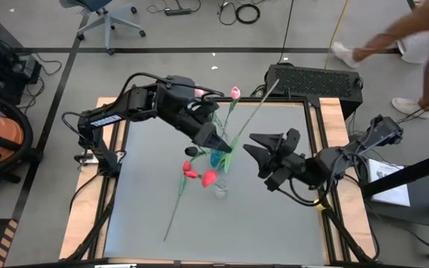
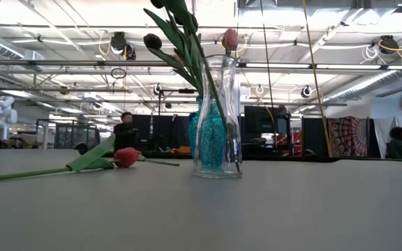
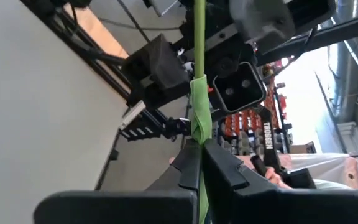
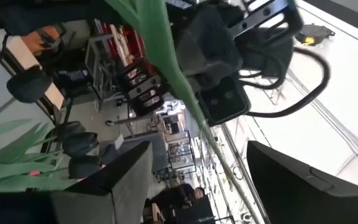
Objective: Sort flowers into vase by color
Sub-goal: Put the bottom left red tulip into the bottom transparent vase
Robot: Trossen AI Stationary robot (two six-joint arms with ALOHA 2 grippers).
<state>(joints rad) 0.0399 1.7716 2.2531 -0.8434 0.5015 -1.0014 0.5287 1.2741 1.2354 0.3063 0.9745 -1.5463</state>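
A red tulip (image 2: 126, 157) lies unsorted on the table (image 2: 292, 209) beside the glass vase (image 2: 217, 118) already holding several stems, while the left gripper (image 1: 218, 141) clamps a green stem (image 3: 199, 118) above it and the right gripper (image 1: 263, 152) waits, released.

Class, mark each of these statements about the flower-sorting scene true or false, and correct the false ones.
1. The left gripper is shut on a green stem. True.
2. The right gripper is clamped on a red tulip. False: its jaws stand open and hold nothing.
3. A clear glass vase stands upright on the table with stems in it. True.
4. Every flower is already in a vase. False: a red tulip lies flat on the table beside the clear vase.
5. A blue vase stands behind the clear one in the low view. True.
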